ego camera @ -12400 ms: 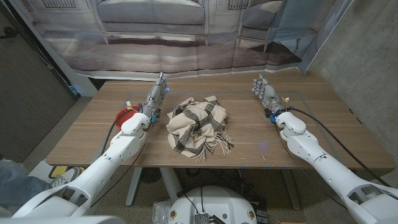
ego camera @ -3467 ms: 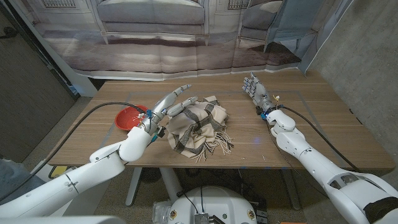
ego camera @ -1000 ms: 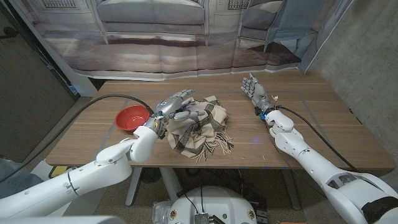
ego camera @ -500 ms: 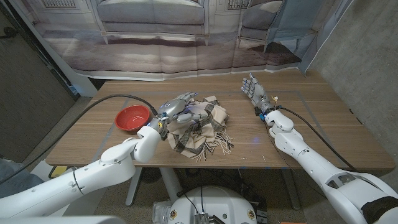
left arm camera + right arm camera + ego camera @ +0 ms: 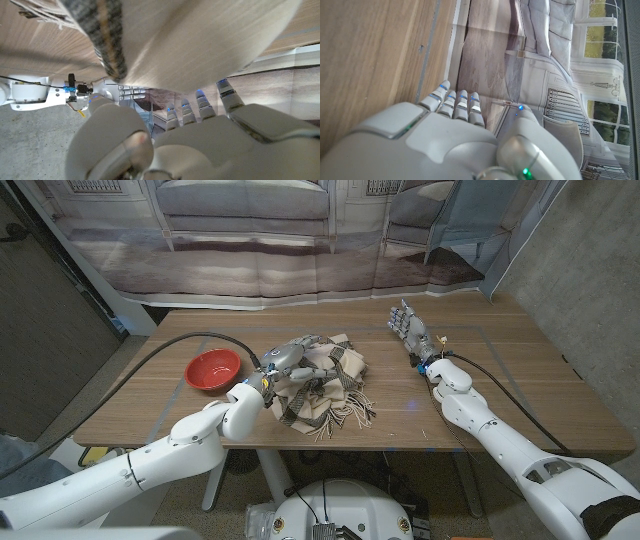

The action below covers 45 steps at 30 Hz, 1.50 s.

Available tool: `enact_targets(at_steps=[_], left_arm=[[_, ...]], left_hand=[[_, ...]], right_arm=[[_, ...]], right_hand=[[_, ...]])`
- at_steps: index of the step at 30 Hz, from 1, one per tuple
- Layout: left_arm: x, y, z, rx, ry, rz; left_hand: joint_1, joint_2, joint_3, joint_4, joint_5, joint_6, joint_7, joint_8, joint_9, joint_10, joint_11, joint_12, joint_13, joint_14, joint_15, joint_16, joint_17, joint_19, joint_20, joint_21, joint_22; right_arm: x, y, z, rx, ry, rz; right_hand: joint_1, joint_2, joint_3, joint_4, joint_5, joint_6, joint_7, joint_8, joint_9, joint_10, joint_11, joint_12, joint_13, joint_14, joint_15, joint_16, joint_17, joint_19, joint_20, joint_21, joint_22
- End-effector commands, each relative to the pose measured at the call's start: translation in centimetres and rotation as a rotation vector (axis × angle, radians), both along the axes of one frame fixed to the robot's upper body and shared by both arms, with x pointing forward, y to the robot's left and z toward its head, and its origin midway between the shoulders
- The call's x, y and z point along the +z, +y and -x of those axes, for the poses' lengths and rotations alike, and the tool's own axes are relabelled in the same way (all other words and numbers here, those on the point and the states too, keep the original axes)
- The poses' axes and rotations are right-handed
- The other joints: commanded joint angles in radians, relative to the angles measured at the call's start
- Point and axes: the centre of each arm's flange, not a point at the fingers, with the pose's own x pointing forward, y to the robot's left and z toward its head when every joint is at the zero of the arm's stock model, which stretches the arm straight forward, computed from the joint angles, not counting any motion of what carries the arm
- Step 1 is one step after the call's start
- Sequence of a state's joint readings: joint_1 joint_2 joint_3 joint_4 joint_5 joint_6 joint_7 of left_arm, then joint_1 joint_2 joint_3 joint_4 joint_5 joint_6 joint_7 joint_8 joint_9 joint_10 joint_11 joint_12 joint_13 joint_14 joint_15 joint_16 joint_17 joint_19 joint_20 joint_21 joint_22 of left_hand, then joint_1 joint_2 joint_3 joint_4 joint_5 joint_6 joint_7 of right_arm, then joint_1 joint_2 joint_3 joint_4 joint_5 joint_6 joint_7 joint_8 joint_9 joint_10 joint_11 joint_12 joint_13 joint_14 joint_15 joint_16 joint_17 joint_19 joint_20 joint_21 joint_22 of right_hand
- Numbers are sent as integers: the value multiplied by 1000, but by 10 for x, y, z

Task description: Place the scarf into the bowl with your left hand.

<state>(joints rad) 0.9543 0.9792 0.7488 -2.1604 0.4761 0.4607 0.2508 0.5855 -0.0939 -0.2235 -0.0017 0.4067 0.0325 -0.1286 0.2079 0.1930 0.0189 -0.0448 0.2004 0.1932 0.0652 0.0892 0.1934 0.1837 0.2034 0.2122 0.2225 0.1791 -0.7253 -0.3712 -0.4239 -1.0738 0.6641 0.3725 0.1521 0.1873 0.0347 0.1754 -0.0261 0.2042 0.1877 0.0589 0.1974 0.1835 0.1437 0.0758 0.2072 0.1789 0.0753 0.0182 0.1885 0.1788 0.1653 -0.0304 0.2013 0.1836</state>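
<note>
The left hand (image 5: 287, 361) had pushed further into the near-left side of the scarf (image 5: 322, 381), its fingers held out nearly straight over the folds. It did not look like a grasp closing yet, and whether cloth was truly held I could not tell; in the left wrist view the fingers (image 5: 200, 107) looked fairly straight next to the fabric. The scarf stayed heaped mid-worktop (image 5: 520, 390), not yet lifted. The red bowl (image 5: 214, 367) sat left of it, just beside the arm. The right hand (image 5: 411, 326) stood idle, fingers upright, loosely apart, holding nothing, unchanged.
</note>
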Motion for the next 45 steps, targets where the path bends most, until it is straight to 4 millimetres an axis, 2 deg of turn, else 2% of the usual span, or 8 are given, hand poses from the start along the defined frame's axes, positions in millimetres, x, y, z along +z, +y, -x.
enact_targets(at_steps=[1,20,31,36,45], left_arm=[[-2,-6,-6,18,41,-48],[-8,-12,-10,96,66,-95],[-13,-19,-13,125,71,-138],[-14,-23,-11,144,64,-156],[-21,-32,-13,185,88,-212]], left_hand=[[15,-1,-6,0,5,6,0,3,4,-7,-9,7,3,-2,3,2,2,2,4,-2,2],[30,2,-8,-6,8,11,-3,4,4,-9,-10,7,3,-2,2,1,2,-1,4,-7,2],[42,5,-7,-10,10,11,-4,3,4,-15,-14,5,3,-6,2,-1,2,-3,4,-10,2],[64,12,-5,-18,14,-30,-2,-13,4,-24,-10,2,3,-9,1,-3,2,-6,4,-14,3],[74,16,-5,-21,16,-36,-5,-13,4,-32,-13,1,3,-15,-1,-4,2,-7,4,-16,3]], right_arm=[[-1,0,-1,1,-1,-5],[7,0,0,4,-22,1],[4,-1,1,3,-21,-5],[4,-1,1,2,-20,-8],[3,-1,0,6,-20,-9]], right_hand=[[8,-3,1,-2,2,5,-5,-3,4,9,-6,5,5,10,4,1,5,9,-1,5,2],[4,-3,-2,-2,2,6,-6,-3,4,13,-3,5,5,11,4,0,5,9,0,5,2],[3,-3,-3,-2,2,6,-7,-3,4,13,-5,5,5,12,5,0,5,10,0,5,2],[3,-3,-3,-2,2,7,-7,-3,4,14,-4,5,5,12,5,0,5,9,1,4,2],[2,-2,-4,-2,2,8,-8,-2,4,16,-4,5,5,12,6,0,5,9,1,4,2]])
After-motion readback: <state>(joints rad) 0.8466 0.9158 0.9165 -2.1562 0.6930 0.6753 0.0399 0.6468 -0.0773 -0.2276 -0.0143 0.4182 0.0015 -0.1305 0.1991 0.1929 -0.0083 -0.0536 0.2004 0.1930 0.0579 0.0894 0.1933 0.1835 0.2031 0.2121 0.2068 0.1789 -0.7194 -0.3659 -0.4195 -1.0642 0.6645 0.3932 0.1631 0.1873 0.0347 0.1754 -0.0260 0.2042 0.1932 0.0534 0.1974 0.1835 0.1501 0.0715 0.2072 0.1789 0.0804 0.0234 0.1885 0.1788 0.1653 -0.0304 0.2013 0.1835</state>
